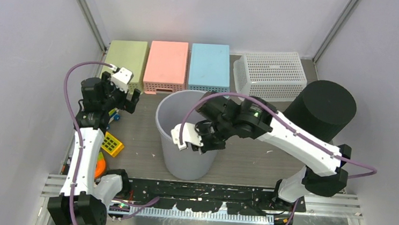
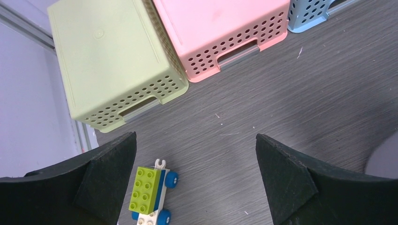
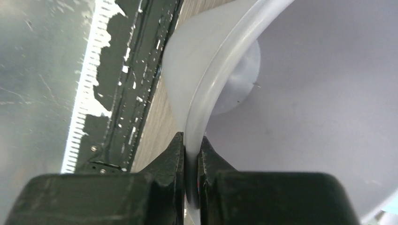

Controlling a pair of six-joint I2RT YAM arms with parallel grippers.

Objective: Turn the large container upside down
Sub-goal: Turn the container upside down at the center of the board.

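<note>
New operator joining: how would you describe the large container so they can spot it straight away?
On the grey table, look in front of the row of perforated baskets along the back wall. The large container stands upright mid-table with the right gripper pinching its near rim. Unlike the black cylinder to its right, it is pale, translucent and open-topped.

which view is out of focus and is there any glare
Right wrist: the rim of the large translucent plastic container and the black fingers pinching it are soft, too near the lens; the metal sheet at left shows sheen. Left wrist: sharp on the pale green perforated basket. Top external: evenly lit, faint shadows.
</note>
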